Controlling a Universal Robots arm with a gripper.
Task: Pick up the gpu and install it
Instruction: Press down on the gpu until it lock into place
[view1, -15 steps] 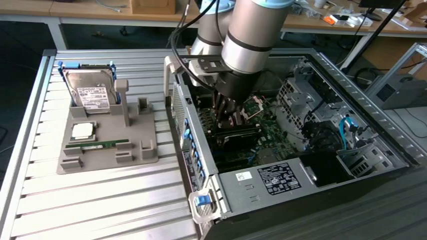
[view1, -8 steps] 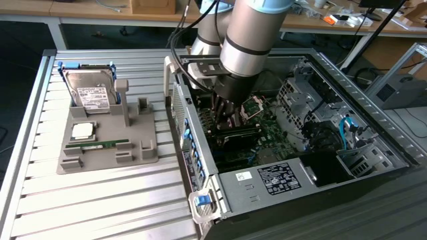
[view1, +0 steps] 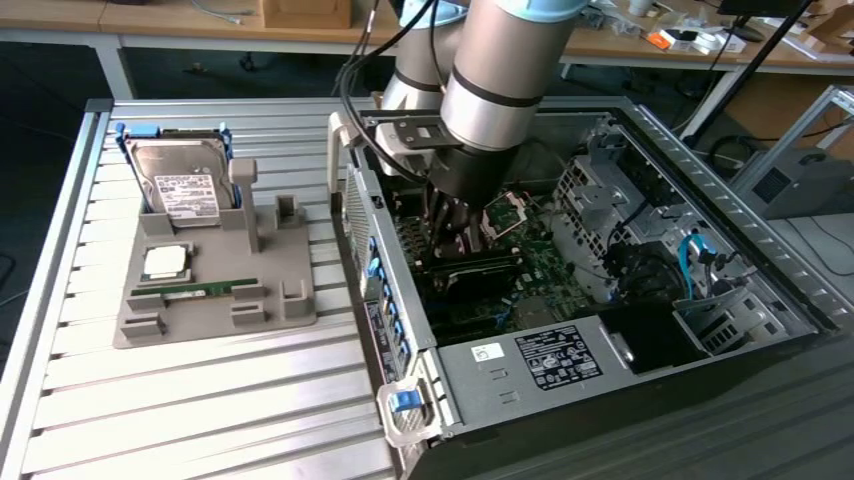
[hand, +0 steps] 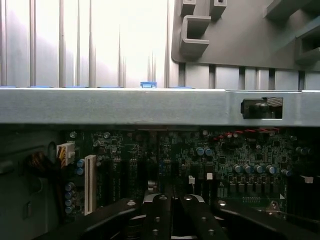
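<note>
A ribbed metal bench (view1: 200, 400) filled the foreground; wooden desks (view1: 160, 22) cluttered with cables stood behind, over dark floor (view1: 54, 90).

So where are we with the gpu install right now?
Pickup looks done: the gray holder tray keeps the hard drive, CPU and RAM stick. The gripper is shut, down inside the open PC case over the motherboard. I can't tell whether the gpu is seated.

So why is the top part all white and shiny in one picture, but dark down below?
Wrist view: light glares off the slatted table, washing it out, while the motherboard inside the case sits in shadow. Exterior view: even light, only the case interior is dim.
</note>
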